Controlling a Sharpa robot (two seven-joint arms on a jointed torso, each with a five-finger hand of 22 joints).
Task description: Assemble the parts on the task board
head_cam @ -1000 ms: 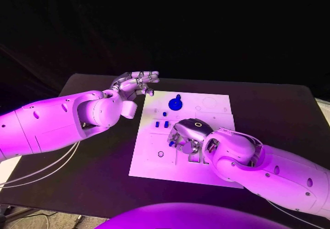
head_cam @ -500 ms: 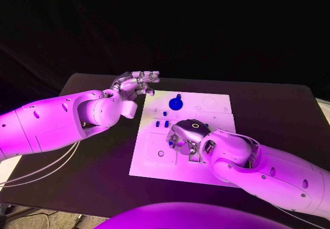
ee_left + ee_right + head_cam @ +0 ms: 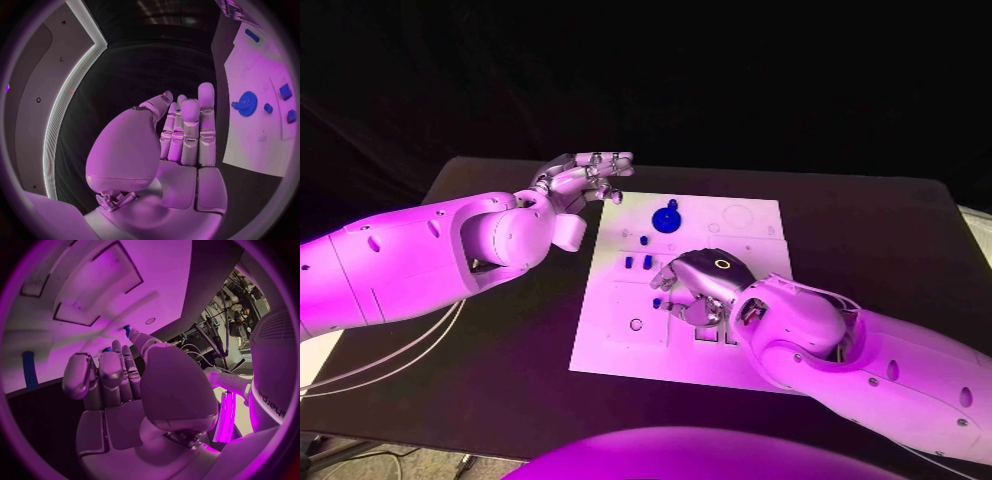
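1. While the left robot hand (image 3: 584,176) hovers beyond the task board's (image 3: 740,365) far-left corner, fingers loose and holding nothing, dark counter (image 3: 877,230) lies open on every side.
2. Right robot hand (image 3: 692,292) sits mid-board, fingers curled, holding nothing, a small blue part (image 3: 127,330) just beside its tips.
3. A toothed blue gear (image 3: 668,217) rests flat near the far edge — smooth white plate, matte counter.
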